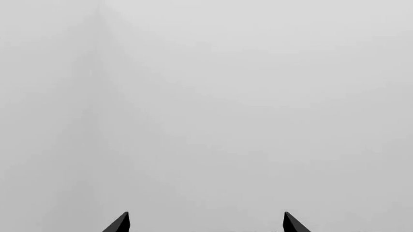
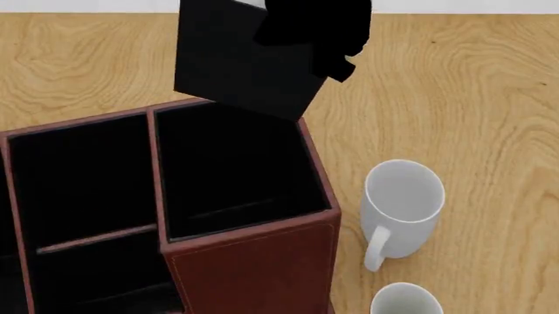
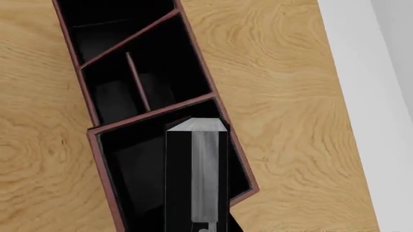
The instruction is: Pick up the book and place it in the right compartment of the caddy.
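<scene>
Book held over the caddy's tall right section, ready to go in.

The right pincer [image 2: 336, 49] is clenched on the book [image 2: 245, 62], gripping it by one end so the black hardcover hangs below, its lower edge at the far rim of the right compartment [image 2: 232, 170]. In the right wrist view the white page edges run straight out from the pincer into that square, black-lined mouth, so the book looks lined up for lowering, though a little close to the far wall, in my judgement. The caddy [image 2: 262, 268] stands on the wooden surface [image 2: 454, 98], its divided section beside the target. Two white mugs [image 2: 402, 203] stand just right of the caddy. The left pincer [image 1: 206, 224] is released, holding nothing, facing blank grey.
</scene>
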Robot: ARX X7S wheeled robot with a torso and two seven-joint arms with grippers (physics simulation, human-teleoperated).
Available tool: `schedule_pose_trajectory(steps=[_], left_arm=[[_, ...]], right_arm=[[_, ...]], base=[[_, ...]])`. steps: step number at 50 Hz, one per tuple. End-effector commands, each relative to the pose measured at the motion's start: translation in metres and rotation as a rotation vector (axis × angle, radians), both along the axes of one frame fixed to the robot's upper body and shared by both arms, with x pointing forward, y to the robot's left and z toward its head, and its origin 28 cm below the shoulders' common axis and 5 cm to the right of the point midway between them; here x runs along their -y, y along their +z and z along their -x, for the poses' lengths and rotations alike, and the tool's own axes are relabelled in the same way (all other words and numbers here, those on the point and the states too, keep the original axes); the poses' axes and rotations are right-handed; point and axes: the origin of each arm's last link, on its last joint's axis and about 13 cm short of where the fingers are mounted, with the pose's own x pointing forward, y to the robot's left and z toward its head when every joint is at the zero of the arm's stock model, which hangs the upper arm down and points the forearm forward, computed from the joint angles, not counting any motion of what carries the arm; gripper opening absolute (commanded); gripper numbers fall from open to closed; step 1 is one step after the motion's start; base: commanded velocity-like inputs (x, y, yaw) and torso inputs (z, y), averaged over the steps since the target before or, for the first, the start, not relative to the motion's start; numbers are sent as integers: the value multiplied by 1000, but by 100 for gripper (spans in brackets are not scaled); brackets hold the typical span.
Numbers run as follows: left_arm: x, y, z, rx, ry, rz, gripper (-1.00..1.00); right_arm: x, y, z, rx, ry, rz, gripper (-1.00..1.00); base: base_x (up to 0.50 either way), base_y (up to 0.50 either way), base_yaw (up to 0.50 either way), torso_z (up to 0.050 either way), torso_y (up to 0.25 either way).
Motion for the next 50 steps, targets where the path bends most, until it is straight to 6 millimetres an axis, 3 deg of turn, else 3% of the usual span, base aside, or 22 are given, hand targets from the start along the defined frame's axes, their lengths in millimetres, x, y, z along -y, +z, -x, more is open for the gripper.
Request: schedule_pose_trajectory(steps=[1,13,30,50], left_arm=[[0,-1,-1,-3,2,-1,100],[-1,-4,-1,-11,6,4,100],[-3,-7,-3,-17,12,12,100],[-6,-9,-2,-22,26,14,100]], right_arm=[[-7,-10,-8,-6,32,47,-100],[-13,-25,-13,-40,75,36,-100],[-22,-61,-29,-106,85,87,-100],[-33,-86,-45,-129,115,92,-100]], base=[[0,0,0,0,0],[0,0,0,0,2],[0,0,0,1,1],[0,0,0,1,1]])
